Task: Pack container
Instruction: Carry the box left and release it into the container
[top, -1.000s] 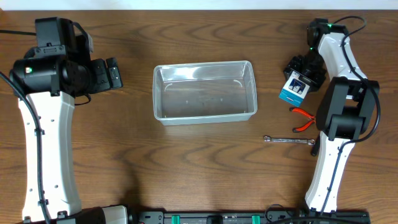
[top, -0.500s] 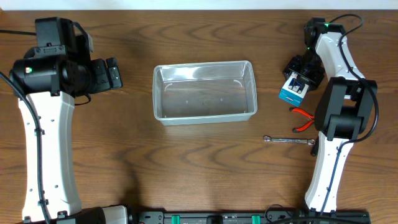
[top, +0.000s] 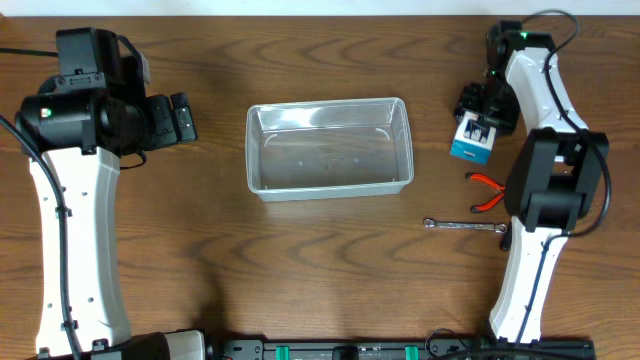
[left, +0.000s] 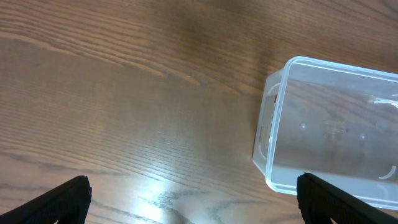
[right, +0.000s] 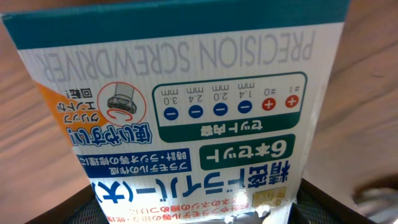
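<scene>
The container (top: 329, 104), a clear plastic tub, stands empty at the table's middle; its left end shows in the left wrist view (left: 268, 130). My right gripper (top: 480, 112) is at the far right, shut on a blue-and-white precision screwdriver box (top: 471, 142). The box fills the right wrist view (right: 186, 93), held between the fingers (right: 199, 208). My left gripper (top: 183, 118) is open and empty, left of the container, with its fingers (left: 193, 199) spread wide above bare wood.
Red-handled pliers (top: 487, 190) lie on the table just below the box. A silver wrench (top: 465, 226) lies further toward the front, beside the right arm's elbow. Both are right of the container.
My right gripper has moved slightly toward the far edge with the screwdriver box in it. The left arm has not moved.
</scene>
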